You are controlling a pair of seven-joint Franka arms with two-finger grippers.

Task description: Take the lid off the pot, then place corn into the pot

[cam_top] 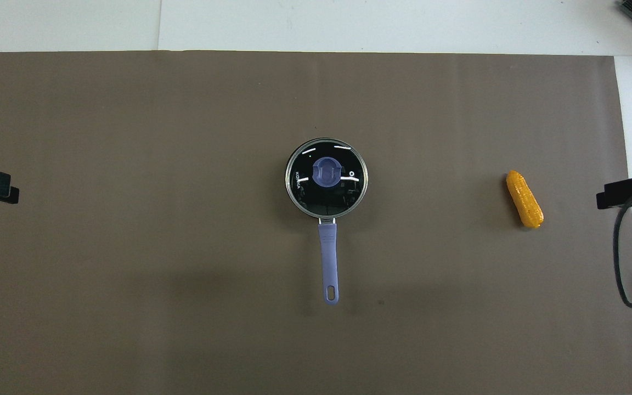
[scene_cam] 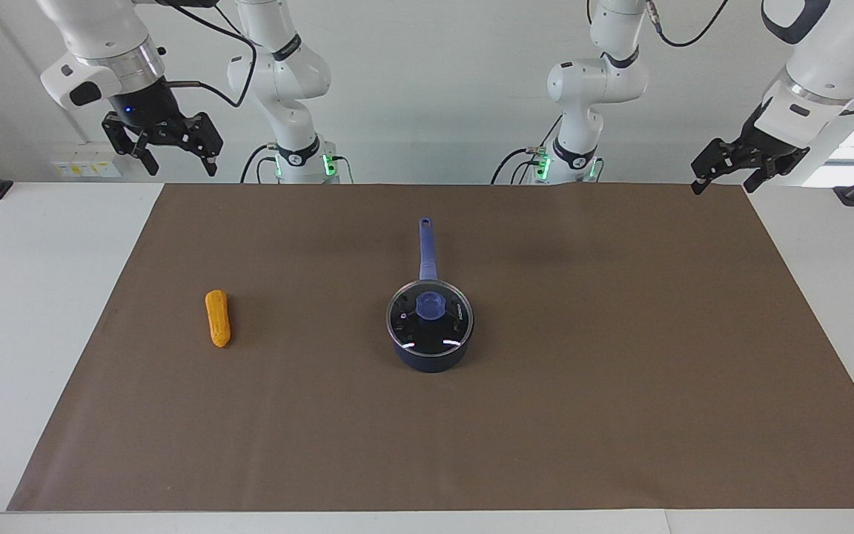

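Left pincer (scene_cam: 723, 176) and right pincer (scene_cam: 171, 152) hang raised, open.

Lid (scene_cam: 430, 317) on pot (scene_cam: 431, 356) mid-mat; corn (scene_cam: 218, 318) toward right arm's end; both claws raised, open.

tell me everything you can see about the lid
The lid is a round disc of what looks like clear glass with a thin metal rim and a blue knob in the middle. A small word is printed on the glass. It sits flat and closed on the pot, as wide as the pot's mouth, near the middle of the brown mat. Bright reflections streak the glass. Only the pot touches it.
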